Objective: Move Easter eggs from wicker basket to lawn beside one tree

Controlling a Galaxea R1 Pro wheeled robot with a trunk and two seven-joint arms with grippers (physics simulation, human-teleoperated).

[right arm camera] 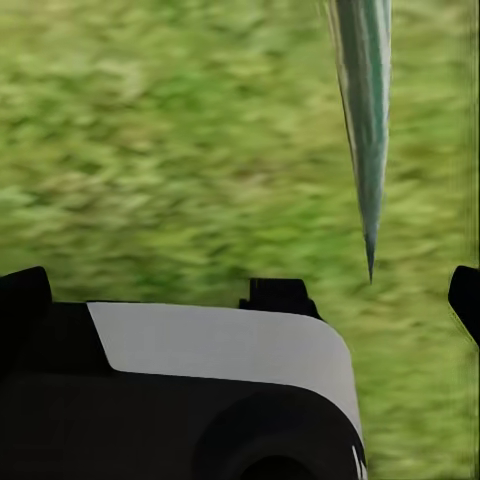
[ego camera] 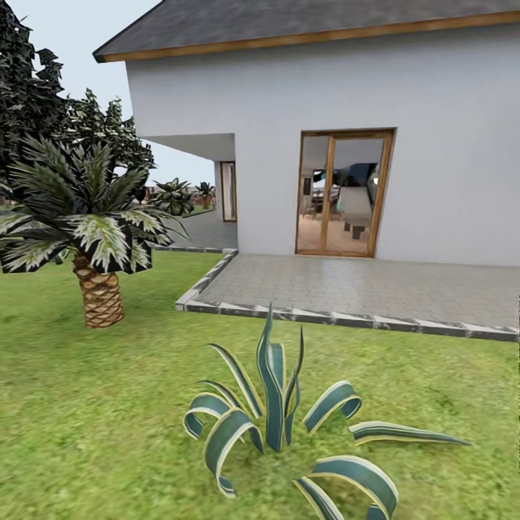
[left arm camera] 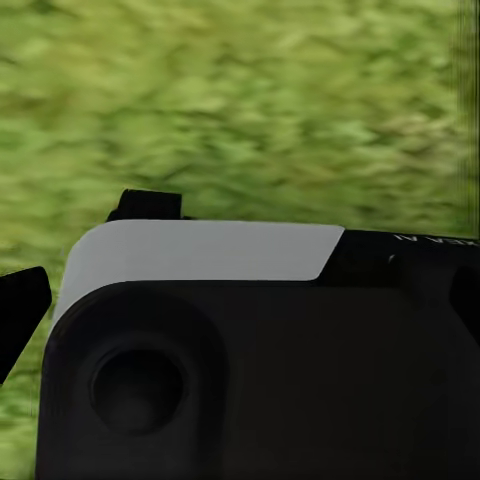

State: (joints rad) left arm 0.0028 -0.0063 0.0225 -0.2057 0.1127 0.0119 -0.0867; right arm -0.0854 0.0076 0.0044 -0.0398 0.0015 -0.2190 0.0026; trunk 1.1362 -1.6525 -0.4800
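Observation:
The three Easter eggs, the wicker basket and the thick-trunked tree are out of view. The lawn (ego camera: 87, 404) spreads across the near ground in the head view and lies blurred under both wrist cameras. My left gripper (left arm camera: 240, 300) hangs over grass, its own black and white body in view, one dark fingertip (left arm camera: 20, 310) far out at the edge. My right gripper (right arm camera: 245, 295) is open too, its fingertips (right arm camera: 25, 290) wide apart with nothing between them. A striped leaf (right arm camera: 365, 120) points down past it.
A spiky blue-green plant (ego camera: 278, 412) grows on the grass directly ahead and close. A squat palm with a scaly trunk (ego camera: 100, 292) stands at the left, dark leafy trees (ego camera: 29, 94) behind it. A paved patio (ego camera: 361, 289) with a raised kerb fronts the white house (ego camera: 433, 130).

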